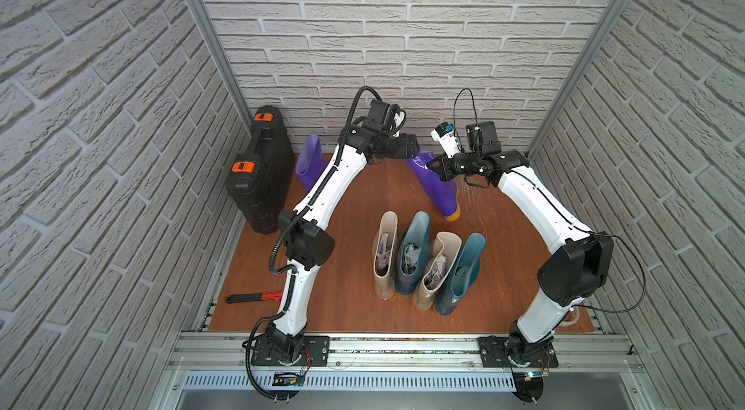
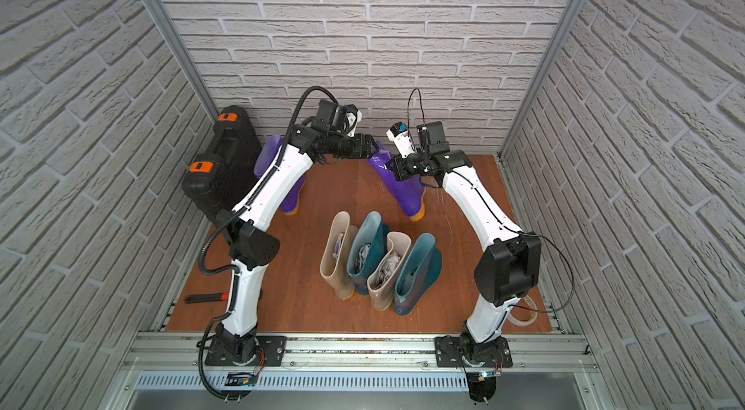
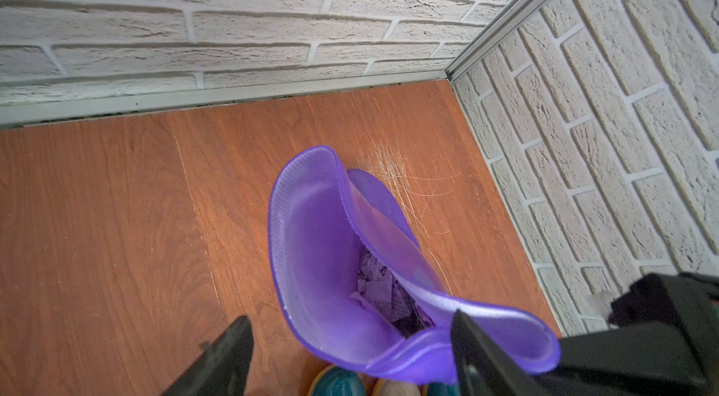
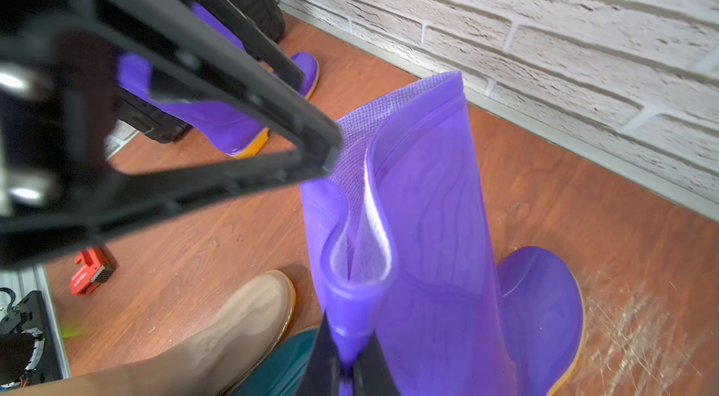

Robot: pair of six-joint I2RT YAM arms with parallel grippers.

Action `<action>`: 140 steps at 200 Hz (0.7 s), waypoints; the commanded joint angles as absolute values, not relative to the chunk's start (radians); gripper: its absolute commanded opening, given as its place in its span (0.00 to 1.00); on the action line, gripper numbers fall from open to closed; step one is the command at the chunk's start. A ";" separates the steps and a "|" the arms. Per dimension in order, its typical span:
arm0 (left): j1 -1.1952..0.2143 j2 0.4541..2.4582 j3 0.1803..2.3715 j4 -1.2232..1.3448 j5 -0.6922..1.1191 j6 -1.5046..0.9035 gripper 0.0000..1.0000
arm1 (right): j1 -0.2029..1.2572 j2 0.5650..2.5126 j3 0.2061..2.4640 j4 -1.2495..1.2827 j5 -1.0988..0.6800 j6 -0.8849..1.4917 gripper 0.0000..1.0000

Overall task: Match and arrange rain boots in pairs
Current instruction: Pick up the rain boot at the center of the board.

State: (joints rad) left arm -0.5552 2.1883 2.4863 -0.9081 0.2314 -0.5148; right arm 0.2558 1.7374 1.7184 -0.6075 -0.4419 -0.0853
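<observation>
- Left arm (image 1: 338, 182): white shells, black joints, corrugated black cable (image 1: 275, 251) alongside.
- Right arm (image 1: 536, 202): same colours, thin black wire (image 1: 641, 267) looping.
- Right gripper (image 4: 348, 335): black fingers.
- Black screwed base plates (image 1: 318, 349).

Left arm (image 1: 322, 194) — arched up from its base, elbow bent, forearm reaching forward and inward; left gripper (image 1: 415, 148) with jaws spread wide, clamped on nothing. Right arm (image 1: 540, 202) — a mirrored arch, wrist turned inward; right gripper (image 4: 346, 343) pinched tight on the cuff of a purple boot (image 4: 428, 219).
</observation>
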 commanded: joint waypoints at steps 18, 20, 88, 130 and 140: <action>-0.573 2.212 2.515 -0.860 0.252 -0.557 0.82 | 0.279 1.709 1.732 -0.491 -0.499 -0.086 0.06; -0.573 2.214 2.515 -0.859 0.252 -0.558 0.82 | 0.280 1.709 1.731 -0.489 -0.500 -0.086 0.06; -0.579 2.240 2.516 -0.857 0.262 -0.571 0.76 | 0.304 1.684 1.677 -0.416 -0.555 -0.090 0.06; -0.580 2.247 2.516 -0.864 0.265 -0.568 0.64 | 0.308 1.666 1.642 -0.399 -0.561 -0.100 0.06; -0.580 2.251 2.515 -0.866 0.268 -0.569 0.60 | 0.309 1.660 1.634 -0.391 -0.568 -0.104 0.06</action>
